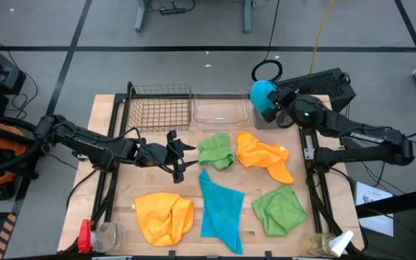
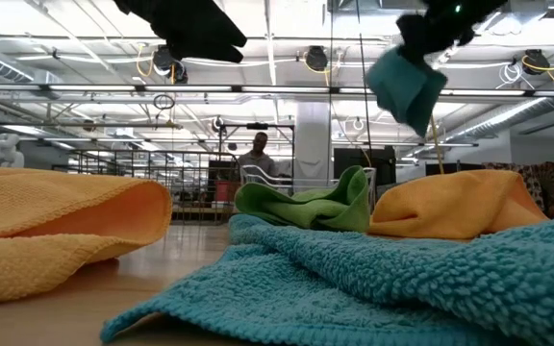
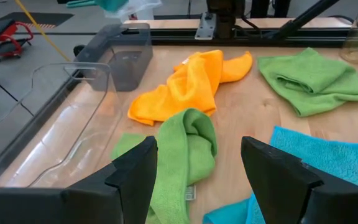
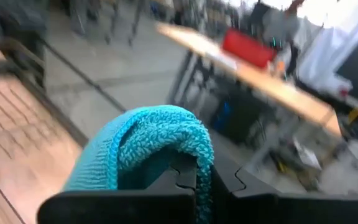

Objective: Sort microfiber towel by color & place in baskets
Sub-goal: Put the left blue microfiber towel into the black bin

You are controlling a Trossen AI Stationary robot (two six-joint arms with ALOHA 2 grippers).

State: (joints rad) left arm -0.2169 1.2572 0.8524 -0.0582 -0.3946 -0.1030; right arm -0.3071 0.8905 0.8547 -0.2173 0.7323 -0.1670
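- The right gripper (image 1: 271, 108) was clamped tight on a bunched blue towel (image 1: 262, 92), held in the air over the dark grey tub (image 3: 124, 55) at the back right of the table (image 1: 107, 108).
- The left gripper (image 1: 181, 157) hung over the table's middle with its fingers (image 3: 132, 171) partly open and nothing between them, near the green towel (image 1: 217, 150).
- Along the back edge stood the wire-mesh basket (image 1: 159, 108), then the clear plastic tub (image 1: 221, 110), then the grey tub.
- On the table lay an orange towel (image 1: 264, 155), a second orange towel (image 1: 163, 217), a flat blue towel (image 1: 219, 209) and a second green towel (image 1: 279, 209).
- No brand, label or writing could be read on any towel or bin.
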